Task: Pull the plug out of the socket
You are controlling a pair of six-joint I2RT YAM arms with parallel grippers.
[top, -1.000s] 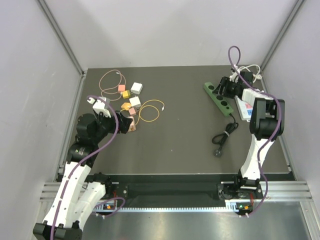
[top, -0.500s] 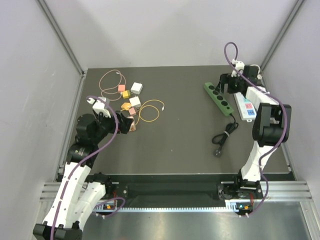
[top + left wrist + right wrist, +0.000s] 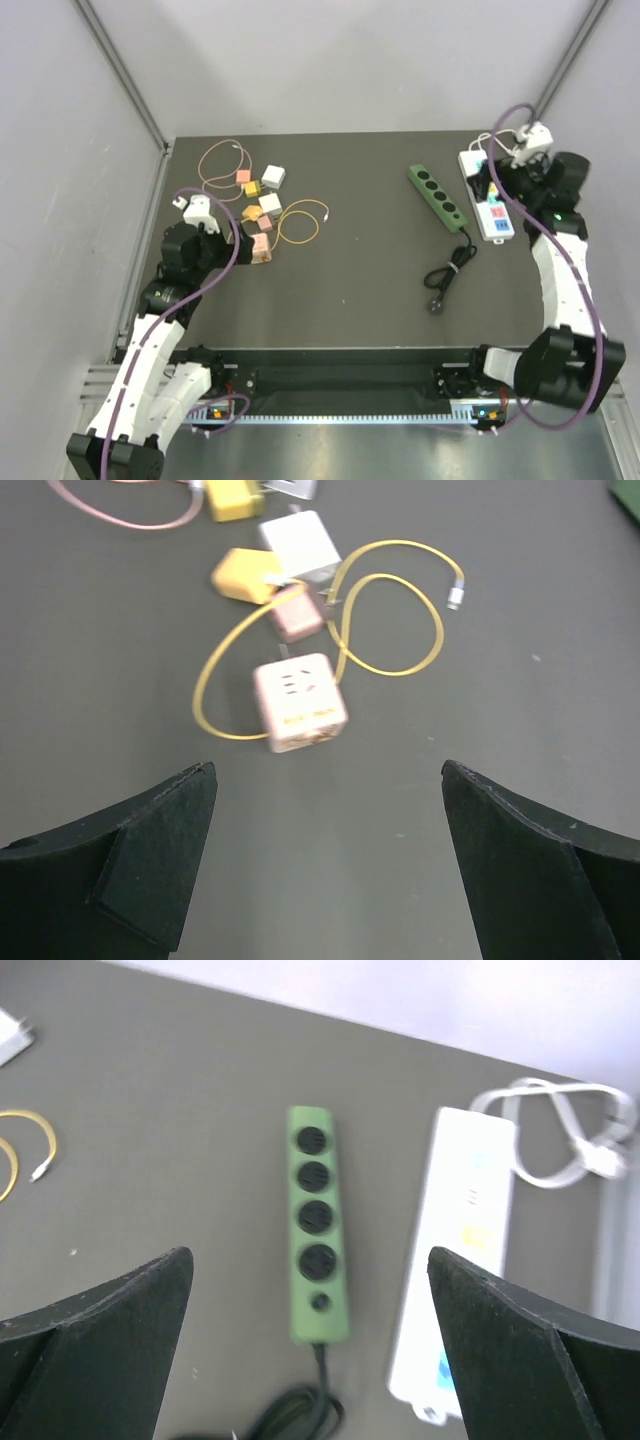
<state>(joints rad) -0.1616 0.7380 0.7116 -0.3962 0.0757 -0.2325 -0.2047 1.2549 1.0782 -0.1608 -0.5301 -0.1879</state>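
**A:** Where is the socket strip (image 3: 318, 1225) sitting?

**B:** The green 4-hole socket strip is lying ahead of my right gripper (image 3: 308, 1260), whose jaws are standing wide apart, gripping nothing. My left gripper (image 3: 325, 775) is gaping too, with the pink adapter cube (image 3: 298, 702) lying just ahead of it.

A green power strip (image 3: 318, 1225) with four sockets lies on the dark table (image 3: 180, 1110), with a white power strip (image 3: 460, 1260) just beside it on the right. The right gripper's fingers (image 3: 100, 1340) stand wide apart.

The black cord (image 3: 321, 1360) (right wrist view) is cut off at the bottom.
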